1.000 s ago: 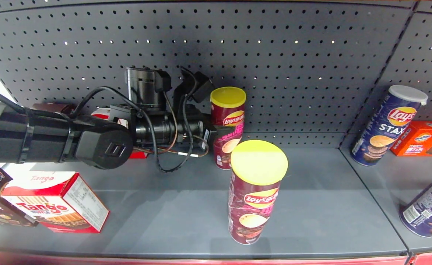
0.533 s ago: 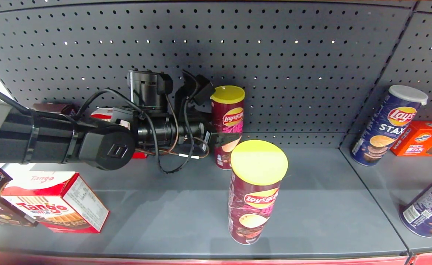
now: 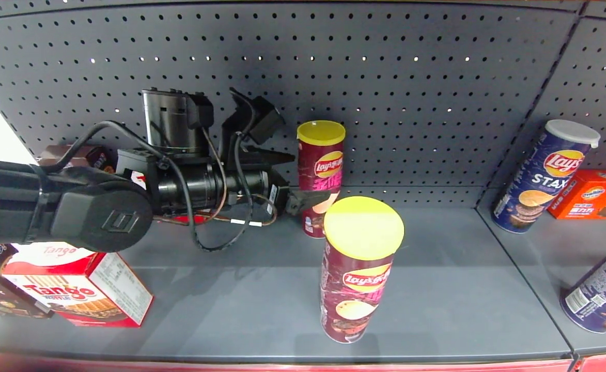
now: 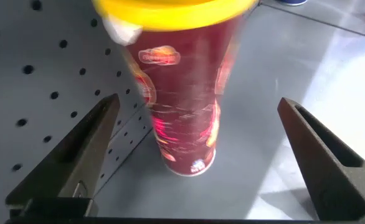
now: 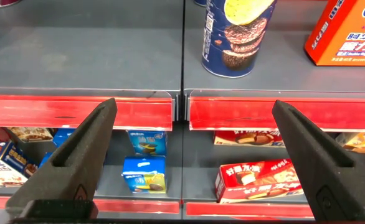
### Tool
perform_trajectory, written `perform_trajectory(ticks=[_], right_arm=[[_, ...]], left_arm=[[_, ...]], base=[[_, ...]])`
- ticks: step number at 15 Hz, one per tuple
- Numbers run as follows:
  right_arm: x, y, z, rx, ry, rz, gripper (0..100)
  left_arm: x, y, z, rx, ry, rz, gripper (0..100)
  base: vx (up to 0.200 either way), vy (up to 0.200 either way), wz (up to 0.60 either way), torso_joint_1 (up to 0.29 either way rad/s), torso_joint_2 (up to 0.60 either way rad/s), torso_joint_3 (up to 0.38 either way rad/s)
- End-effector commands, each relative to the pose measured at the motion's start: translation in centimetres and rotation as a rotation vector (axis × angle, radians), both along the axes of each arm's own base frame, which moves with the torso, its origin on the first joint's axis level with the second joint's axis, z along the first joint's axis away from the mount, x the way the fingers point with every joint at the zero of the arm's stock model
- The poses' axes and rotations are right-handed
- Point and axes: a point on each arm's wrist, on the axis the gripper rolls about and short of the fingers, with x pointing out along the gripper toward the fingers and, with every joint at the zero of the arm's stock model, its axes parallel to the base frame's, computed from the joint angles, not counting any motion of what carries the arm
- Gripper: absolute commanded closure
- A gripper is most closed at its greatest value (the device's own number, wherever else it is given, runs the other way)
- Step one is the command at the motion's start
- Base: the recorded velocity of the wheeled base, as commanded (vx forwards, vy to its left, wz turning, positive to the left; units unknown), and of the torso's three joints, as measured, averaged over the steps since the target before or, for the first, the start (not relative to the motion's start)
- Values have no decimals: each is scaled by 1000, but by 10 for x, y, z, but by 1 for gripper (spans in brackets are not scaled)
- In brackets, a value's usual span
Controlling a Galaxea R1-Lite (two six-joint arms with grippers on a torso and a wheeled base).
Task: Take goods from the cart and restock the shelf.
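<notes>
Seemingly untouched, can [image 4: 182, 106] (upright) faces spread left fingers [image 4: 70, 168].

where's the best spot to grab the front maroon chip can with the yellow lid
Grip the front can around its round mid-body, below the yellow lid, jaws level. It stands upright, so come from the side; the robot's left looks best, with bare shelf there.

left arm [image 3: 13, 206] matte black, tubular links – round joint cap [image 3: 101, 222] with embossed square mark. black cables [image 3: 107, 124] looped, white tags on wires. left gripper [image 3: 312, 174] fingers [image 4: 76, 162] – dark grey wedges.
</notes>
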Motion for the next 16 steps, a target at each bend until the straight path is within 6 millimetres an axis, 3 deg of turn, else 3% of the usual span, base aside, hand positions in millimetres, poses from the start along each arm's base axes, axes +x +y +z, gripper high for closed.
perform_trajectory(ticks=[1, 4, 7, 11, 16], right_arm=[[0, 0, 0, 0, 1, 1, 0], [0, 0, 0, 0, 0, 1, 0], [0, 0, 0, 0, 1, 1, 0], [0, 0, 0, 0, 0, 1, 0], [0, 0, 0, 0, 1, 1, 0]], left_arm=[[-24, 13, -10, 8, -8, 51, 0], [-34, 19, -30, 36, -6, 74, 0], [-34, 18, -31, 68, -26, 130, 0], [-26, 14, -37, 86, -19, 174, 0], [1, 3, -35, 80, -47, 224, 0]], base=[[0, 0, 0, 0, 0, 0], [0, 0, 0, 0, 0, 0], [0, 0, 0, 0, 0, 0], [0, 0, 0, 0, 0, 0], [0, 0, 0, 0, 0, 0]])
